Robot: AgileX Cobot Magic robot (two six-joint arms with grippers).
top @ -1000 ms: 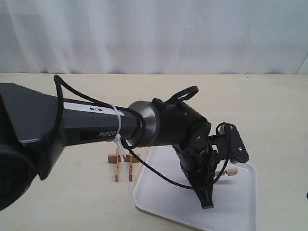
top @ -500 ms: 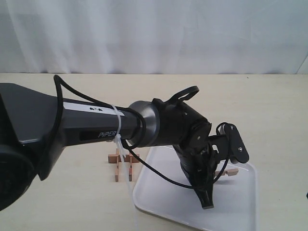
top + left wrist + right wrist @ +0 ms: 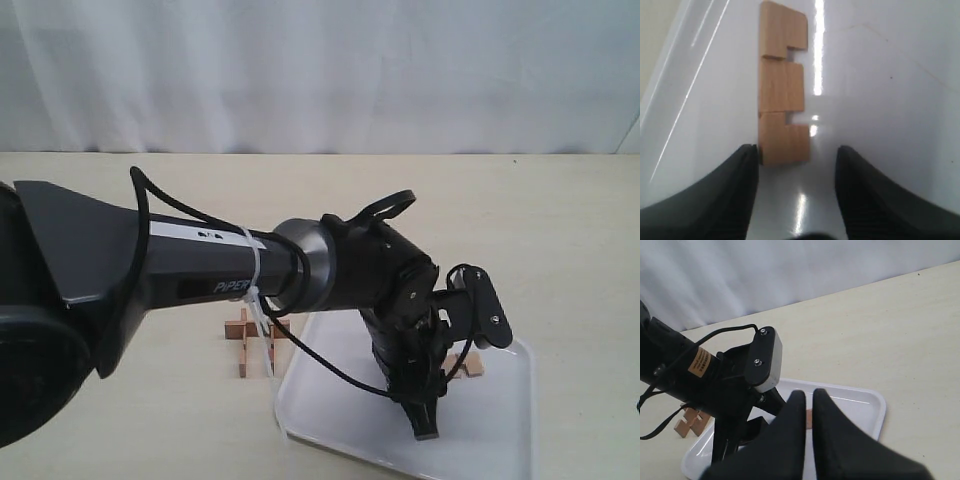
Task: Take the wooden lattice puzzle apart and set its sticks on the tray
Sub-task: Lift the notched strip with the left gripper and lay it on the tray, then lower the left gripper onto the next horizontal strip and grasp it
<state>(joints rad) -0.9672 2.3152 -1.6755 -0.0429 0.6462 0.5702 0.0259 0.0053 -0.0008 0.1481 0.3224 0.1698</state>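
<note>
A notched light-brown stick (image 3: pixel 782 90) lies flat on the white tray (image 3: pixel 880 100). My left gripper (image 3: pixel 796 150) hangs open just above the tray. The stick's near end sits between the fingertips, close beside one finger (image 3: pixel 740 190) and well apart from the other. In the exterior view the left gripper (image 3: pixel 427 430) points down into the tray (image 3: pixel 500 440), with the stick (image 3: pixel 466 366) partly behind it. What is left of the wooden lattice puzzle (image 3: pixel 254 336) sits on the table left of the tray. My right gripper (image 3: pixel 809 392) is shut and holds nothing, off to the right of the tray (image 3: pixel 875 407).
The left arm's thick dark forearm (image 3: pixel 200 270) and its cable (image 3: pixel 300 350) stretch across the table above the puzzle. A white curtain (image 3: pixel 320 70) backs the beige table (image 3: pixel 560 230). The puzzle (image 3: pixel 690 422) also shows in the right wrist view, beside the tray.
The left arm has shifted a little, and its wrist and gripper have sunk slightly toward the tray. The stick on the tray has shifted a little.
</note>
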